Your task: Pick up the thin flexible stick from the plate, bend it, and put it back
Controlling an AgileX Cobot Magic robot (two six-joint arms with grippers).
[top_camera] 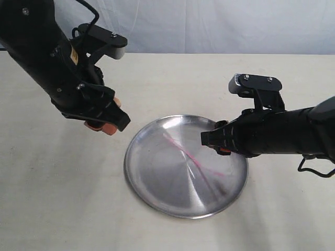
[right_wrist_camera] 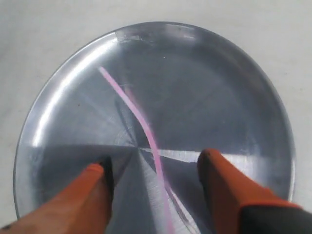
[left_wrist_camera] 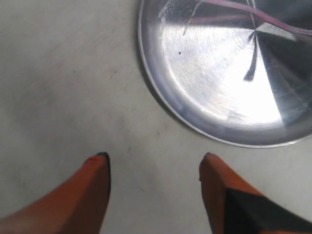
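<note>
Lying on the plate, thin flexible stick between parted right fingers; left fingers parted.

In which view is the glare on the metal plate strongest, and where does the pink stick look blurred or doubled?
Left wrist view: strongest, a white blown-out patch on the plate; the orange jaws are soft. Exterior view: mild sheen; the stick is faint, with a reflection beside it. Right wrist view: streaky glare; the stick smears near the jaws.
</note>
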